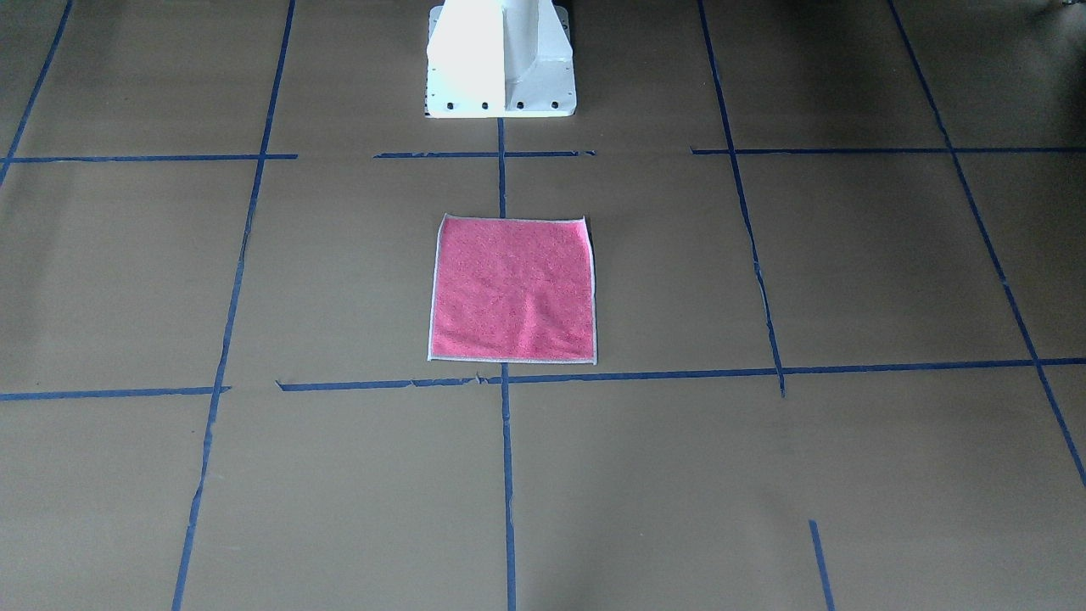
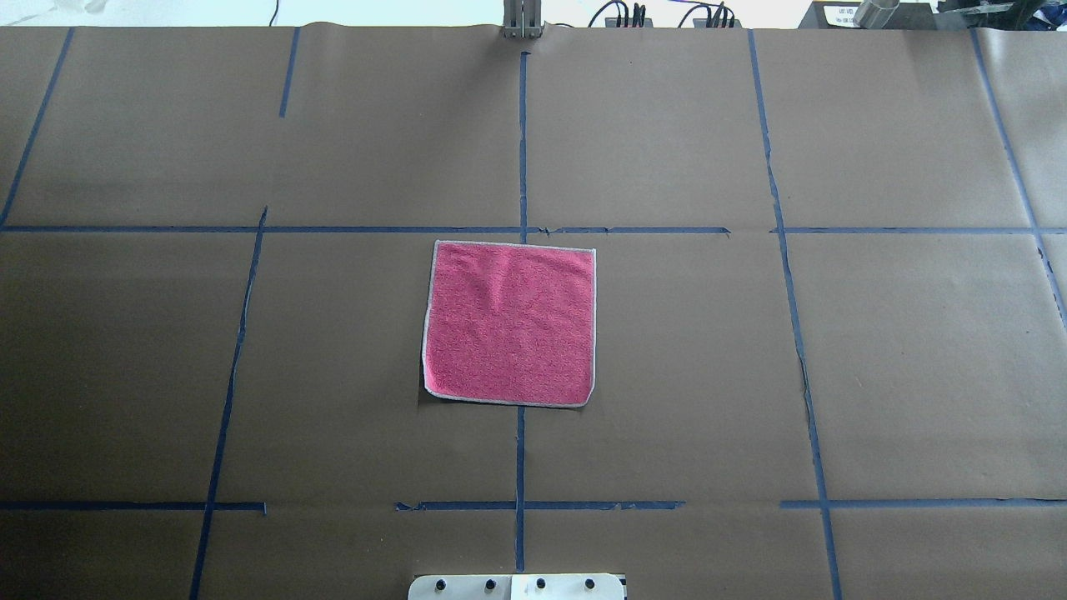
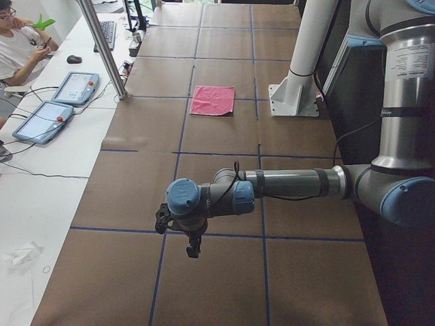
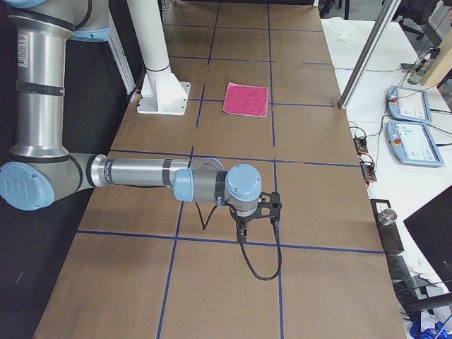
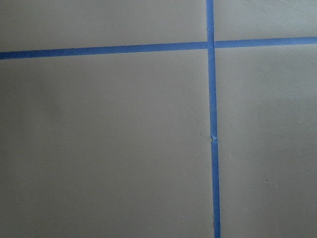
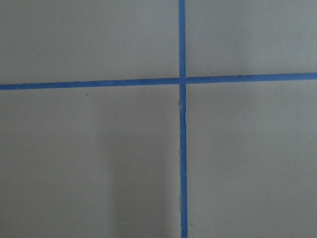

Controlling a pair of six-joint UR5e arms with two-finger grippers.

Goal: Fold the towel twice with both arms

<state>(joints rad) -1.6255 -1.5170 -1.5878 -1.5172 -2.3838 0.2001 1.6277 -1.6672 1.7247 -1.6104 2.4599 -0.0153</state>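
Note:
The towel (image 1: 513,288) lies flat and unfolded, pink-red face up with a light grey border, at the table's middle in front of the robot's base; it also shows in the overhead view (image 2: 510,323) and both side views (image 3: 213,100) (image 4: 246,99). Neither arm is near it. The left gripper (image 3: 193,250) hangs over the table's left end, far from the towel. The right gripper (image 4: 241,233) hangs over the table's right end. Both show only in the side views, and both are open. The wrist views show only brown paper and blue tape.
The white pedestal base (image 1: 501,68) stands behind the towel. Blue tape lines (image 2: 521,150) grid the brown paper. A metal post (image 3: 102,47), tablets (image 3: 75,87) and a seated operator (image 3: 20,41) are along the far side.

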